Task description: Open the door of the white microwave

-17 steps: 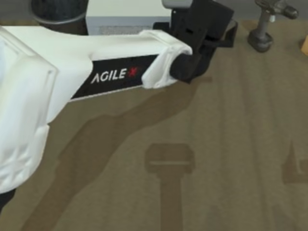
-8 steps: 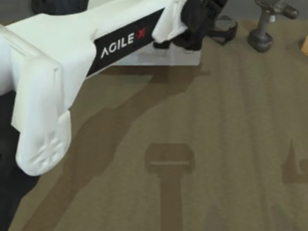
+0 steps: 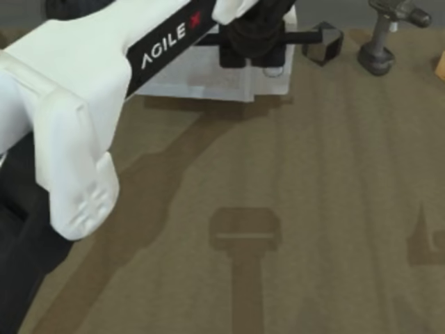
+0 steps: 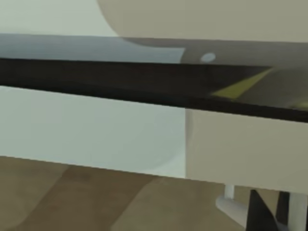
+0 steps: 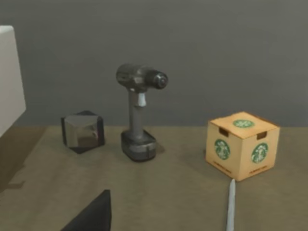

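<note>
The white microwave [image 3: 281,80] stands at the back of the table, and its side edge shows in the right wrist view [image 5: 9,77]. My left arm reaches across it from the left, its black left gripper [image 3: 254,42] over the front. The door [image 3: 195,73] shows below the arm as a pale panel with a speckled window. In the left wrist view the door [image 4: 240,149] fills the frame under a dark band, and its white handle [image 4: 233,207] runs in between the close-set fingers of the left gripper [image 4: 281,216]. My right gripper [image 5: 163,216] hangs open over bare table.
A grey drill [image 3: 379,42] [image 5: 137,115] stands right of the microwave, with a shiny dark cube [image 3: 323,42] [image 5: 83,131] between them. An orange box [image 5: 243,144] sits farther right. A dark bin [image 3: 69,7] is at the back left.
My left arm has swung up and back toward the microwave. The pale door panel under its gripper now shows larger and farther out from the front. The drill and cube have not moved.
</note>
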